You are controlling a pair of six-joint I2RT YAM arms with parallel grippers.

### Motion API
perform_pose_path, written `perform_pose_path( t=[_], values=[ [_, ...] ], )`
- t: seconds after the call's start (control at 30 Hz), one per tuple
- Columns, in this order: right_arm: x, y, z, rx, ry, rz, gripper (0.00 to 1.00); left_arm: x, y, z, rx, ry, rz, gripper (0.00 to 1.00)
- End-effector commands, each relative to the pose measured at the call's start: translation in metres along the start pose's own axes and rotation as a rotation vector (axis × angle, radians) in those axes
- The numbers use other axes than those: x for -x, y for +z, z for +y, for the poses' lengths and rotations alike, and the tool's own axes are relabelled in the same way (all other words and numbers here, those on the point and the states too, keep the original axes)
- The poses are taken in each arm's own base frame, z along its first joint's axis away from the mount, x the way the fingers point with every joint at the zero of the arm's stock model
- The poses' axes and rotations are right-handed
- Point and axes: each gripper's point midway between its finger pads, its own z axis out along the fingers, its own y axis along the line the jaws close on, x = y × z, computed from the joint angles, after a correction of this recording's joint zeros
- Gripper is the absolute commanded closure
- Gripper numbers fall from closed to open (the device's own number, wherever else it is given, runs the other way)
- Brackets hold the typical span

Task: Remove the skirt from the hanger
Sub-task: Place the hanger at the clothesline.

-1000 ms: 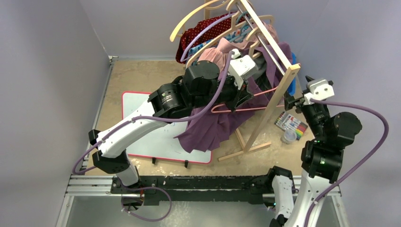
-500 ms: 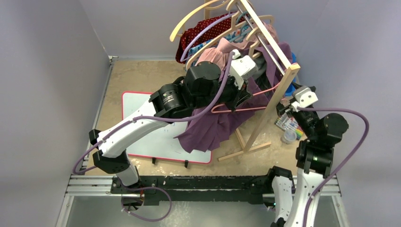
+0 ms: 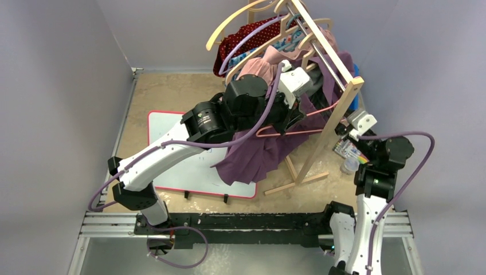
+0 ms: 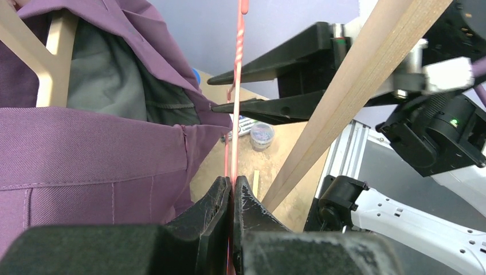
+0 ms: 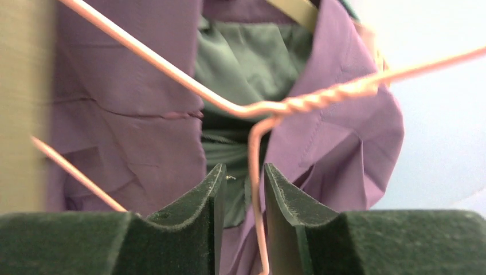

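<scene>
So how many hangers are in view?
At least 4: several hangers on the rack; pink wire hanger below, clamped in the left gripper. Clothes may hide more.

Soft, even light fills the top view, with faint shadows on the tabletop point(image 3: 166, 97). In the right wrist view the pink hanger point(image 5: 298, 103) looks smeared, the wooden post point(image 5: 23, 114) is blurry, and the right fingers point(image 5: 186, 229) are dim. The left fingers point(image 4: 211, 226) look dark and grainy.
</scene>
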Motion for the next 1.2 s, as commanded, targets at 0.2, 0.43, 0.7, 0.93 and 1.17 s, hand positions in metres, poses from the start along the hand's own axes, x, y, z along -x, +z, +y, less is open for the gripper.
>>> perform_pose_path(
  t=[0.2, 0.43, 0.7, 0.93, 1.17],
  values=[
    [0.049, -0.012, 0.015, 0.029, 0.022, -0.067, 1.00, 0.034, -0.018, 0.005, 0.048, -0.019, -0.110, 1.00],
    [0.063, -0.015, 0.021, 0.052, 0.063, -0.070, 1.00, 0.047, -0.038, 0.010, 0.079, -0.056, -0.165, 0.56],
    [0.072, -0.015, 0.020, 0.069, -0.010, -0.097, 1.00, 0.074, -0.092, 0.015, 0.108, -0.104, -0.301, 0.00],
    [0.106, -0.014, 0.010, 0.090, -0.118, -0.123, 1.00, 0.070, -0.120, 0.027, 0.171, -0.101, -0.300, 0.00],
    [0.122, -0.010, 0.004, 0.132, -0.181, -0.117, 1.00, 0.065, -0.147, 0.038, 0.224, -0.129, -0.335, 0.00]
  ],
)
